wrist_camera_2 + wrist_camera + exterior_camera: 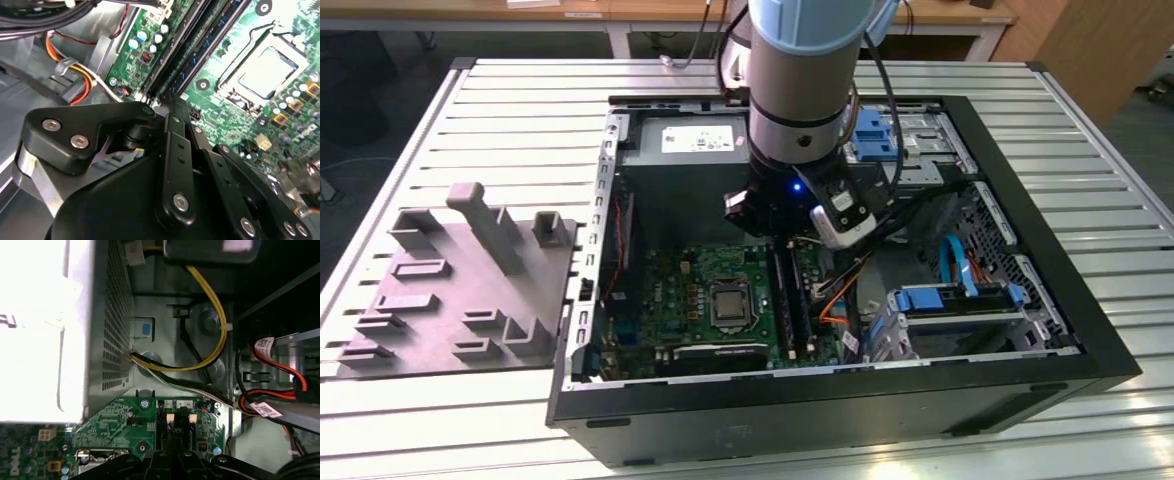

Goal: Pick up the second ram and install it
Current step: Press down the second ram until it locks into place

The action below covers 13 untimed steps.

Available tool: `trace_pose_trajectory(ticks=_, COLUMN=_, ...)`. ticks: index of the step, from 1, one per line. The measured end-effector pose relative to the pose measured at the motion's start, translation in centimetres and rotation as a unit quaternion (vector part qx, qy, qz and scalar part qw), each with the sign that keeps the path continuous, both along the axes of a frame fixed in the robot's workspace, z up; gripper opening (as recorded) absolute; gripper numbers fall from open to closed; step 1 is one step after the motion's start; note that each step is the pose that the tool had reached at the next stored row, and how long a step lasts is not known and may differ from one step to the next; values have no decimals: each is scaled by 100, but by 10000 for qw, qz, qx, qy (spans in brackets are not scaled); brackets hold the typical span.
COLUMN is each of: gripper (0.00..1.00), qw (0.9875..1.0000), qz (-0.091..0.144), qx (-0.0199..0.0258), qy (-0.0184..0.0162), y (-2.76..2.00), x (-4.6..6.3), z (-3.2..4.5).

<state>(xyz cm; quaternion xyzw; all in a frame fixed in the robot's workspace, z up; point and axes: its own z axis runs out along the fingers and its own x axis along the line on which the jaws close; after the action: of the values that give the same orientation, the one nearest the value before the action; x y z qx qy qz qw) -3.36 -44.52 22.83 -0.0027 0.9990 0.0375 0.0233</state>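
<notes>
- Gripper (170, 107): in the second wrist view the jaws are drawn together into one narrow tip with no gap visible. Whether a thin edge lies between them cannot be told.
- Second ram (192, 50): a dark strip standing in the motherboard slots (165, 65), in line with the tip. The tip sits at or just above its near end; contact cannot be confirmed.
- Step in hand, as a judgement: the stick is already placed in its slot and the work is at the seating stage. Seating calls for force straight down along the slot line, with no sideways load.
- Motherboard (295, 100): the second wrist view shows the processor socket (265, 65) just beside the slots.
- The first wrist view looks the other way along the slots. It shows the two pale slot latches (167, 417), the power supply (40, 340) and a yellow cable (220, 320) beyond the board.
- The exterior view shows the arm reaching down into the open case (854, 400). The grey fixture (454, 290) lies on the table (520, 90) at the exterior view's left, well apart.
</notes>
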Motion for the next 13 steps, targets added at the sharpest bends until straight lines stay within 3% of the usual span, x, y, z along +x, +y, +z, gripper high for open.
trace_pose_trajectory(ticks=3, gripper=10, qw=10000, qz=0, qx=-1, qy=1, y=0, x=0, z=66)
trace_pose_trajectory(ticks=8, gripper=10, qw=10000, qz=0, qx=-2, qy=1, y=-7, x=0, z=71)
trace_pose_trajectory(ticks=13, gripper=10, qw=10000, qz=0, qx=-1, qy=1, y=-89, x=0, z=70)
